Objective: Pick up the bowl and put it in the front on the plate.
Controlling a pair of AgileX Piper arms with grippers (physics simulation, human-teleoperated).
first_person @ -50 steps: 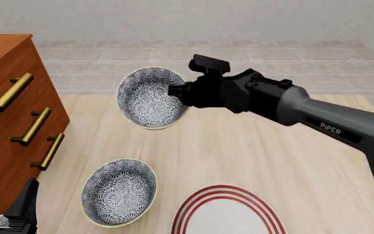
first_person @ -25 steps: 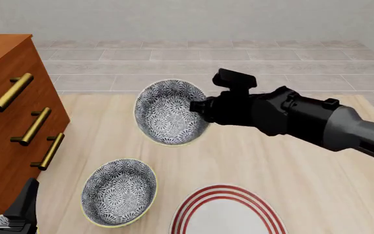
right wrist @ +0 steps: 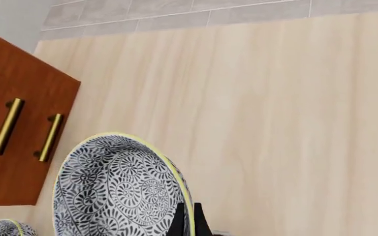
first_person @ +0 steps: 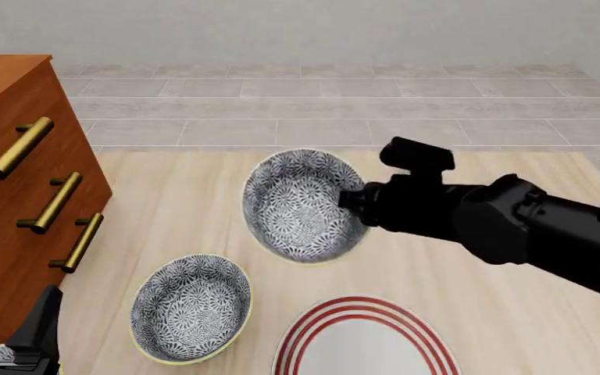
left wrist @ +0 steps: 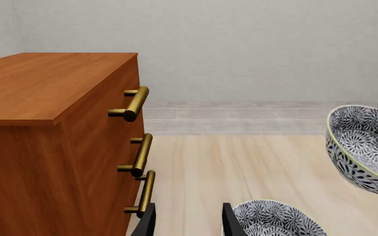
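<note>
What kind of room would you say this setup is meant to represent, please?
Probably a simulated kitchen or dining corner. A pale wooden table holds patterned bowls and a red-ringed plate, a wooden drawer cabinet with brass handles stands beside it, and grey floor tiles run to a plain wall.

You've got three patterned bowls: one bowl (first_person: pixel 300 205) lifted, one on the table, another partly in view at the bottom-left corner. One red-ringed plate (first_person: pixel 365 342). One wooden cabinet (first_person: pixel 13 187) with three brass handles (first_person: pixel 53 201). Two arms in frame.
</note>
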